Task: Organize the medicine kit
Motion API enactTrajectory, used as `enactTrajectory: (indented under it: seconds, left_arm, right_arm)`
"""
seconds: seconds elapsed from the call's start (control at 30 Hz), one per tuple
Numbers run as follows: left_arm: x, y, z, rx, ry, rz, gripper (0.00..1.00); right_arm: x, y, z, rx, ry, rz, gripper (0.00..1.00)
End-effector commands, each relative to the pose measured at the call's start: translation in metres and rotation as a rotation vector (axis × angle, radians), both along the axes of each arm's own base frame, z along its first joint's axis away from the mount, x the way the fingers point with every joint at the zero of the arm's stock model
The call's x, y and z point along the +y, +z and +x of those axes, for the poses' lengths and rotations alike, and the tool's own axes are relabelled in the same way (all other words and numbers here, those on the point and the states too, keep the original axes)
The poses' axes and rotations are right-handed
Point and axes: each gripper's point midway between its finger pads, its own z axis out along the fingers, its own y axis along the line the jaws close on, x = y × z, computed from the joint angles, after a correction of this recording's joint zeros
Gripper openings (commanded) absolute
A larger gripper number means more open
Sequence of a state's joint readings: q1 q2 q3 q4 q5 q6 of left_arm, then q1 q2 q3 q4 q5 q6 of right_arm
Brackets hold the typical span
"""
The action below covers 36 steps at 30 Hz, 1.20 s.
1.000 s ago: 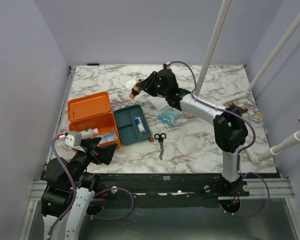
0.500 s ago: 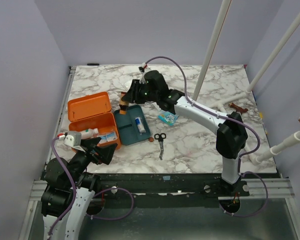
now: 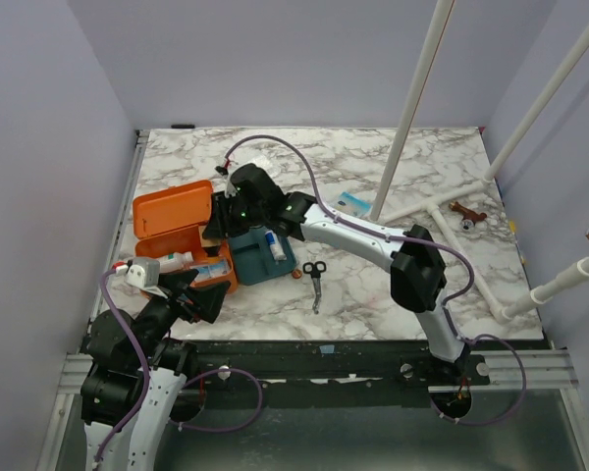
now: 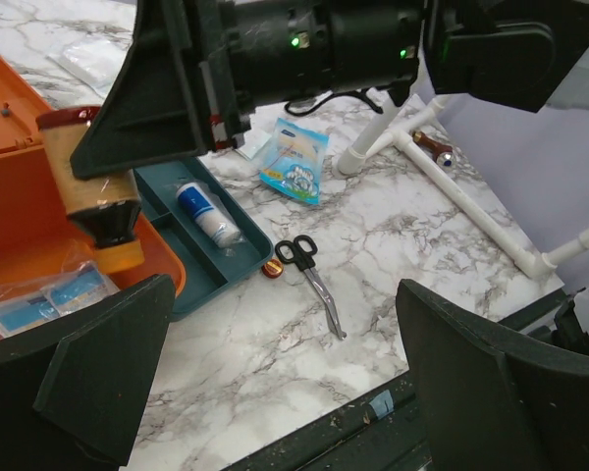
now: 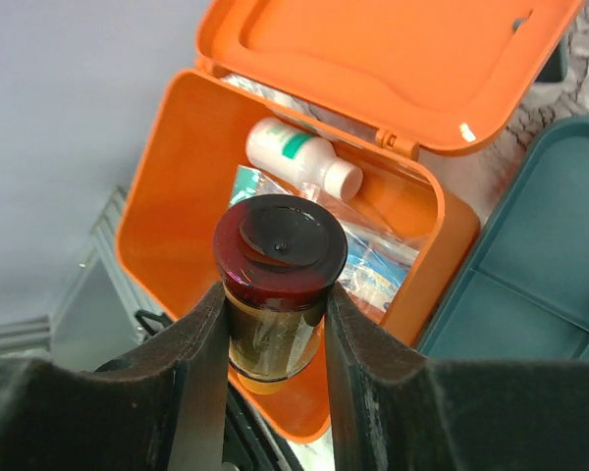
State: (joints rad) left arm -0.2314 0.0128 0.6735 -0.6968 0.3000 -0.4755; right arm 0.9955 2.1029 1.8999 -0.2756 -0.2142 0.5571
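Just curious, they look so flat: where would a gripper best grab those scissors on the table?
Probably from straight above, closing across the scissors near the pivot, just below the black loops. They lie flat on the table, blades shut and pointing toward the near edge, so that narrow middle suits a pinch.

Marble table (image 3: 373, 289). Teal compartment tray (image 3: 253, 265) lies flat, with a white tube with a blue cap (image 3: 274, 244) in one slot. Scissors (image 3: 315, 278) are just right of the tray, a small orange-brown cap (image 3: 296, 274) beside their handles. Blue packet (image 3: 353, 202) is further back. White PVC pipe frame (image 3: 474, 257) is far right, a brown fitting (image 3: 466, 210) on it. Amber bottle with orange-yellow cap (image 4: 86, 182) is up off the table, left of the tray.
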Motion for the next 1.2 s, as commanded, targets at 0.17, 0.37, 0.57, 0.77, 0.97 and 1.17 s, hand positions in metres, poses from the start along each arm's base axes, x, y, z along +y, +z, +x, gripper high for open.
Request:
enactTrajectory:
  seconds: [0.17,0.37,0.57,0.77,0.97,1.17]
  left_arm:
    - [0.002,0.011,-0.011,-0.080,-0.004,-0.015,0.98]
    - [0.003,0.012,-0.013,-0.088,-0.004,-0.016,0.99]
    - [0.002,0.012,-0.014,-0.095,-0.006,-0.018,0.98]
    - [0.002,0.012,-0.014,-0.094,-0.008,-0.017,0.99]
    - [0.002,0.011,-0.013,-0.091,-0.010,-0.015,0.99]
    - [0.002,0.011,-0.012,-0.088,-0.009,-0.015,0.99]
  right_arm:
    - [0.006,-0.049,-0.008,0.023,-0.027,-0.201,0.11]
    - [0.001,-0.064,-0.005,0.018,-0.068,-0.277,0.24]
    - [0.002,-0.065,-0.006,0.024,-0.080,-0.286,0.41]
    - [0.003,-0.061,-0.006,0.025,-0.081,-0.281,0.50]
    - [0.002,-0.048,-0.003,0.005,-0.099,-0.262,0.52]
    - [0.004,-0.036,-0.002,-0.008,-0.096,-0.245,0.52]
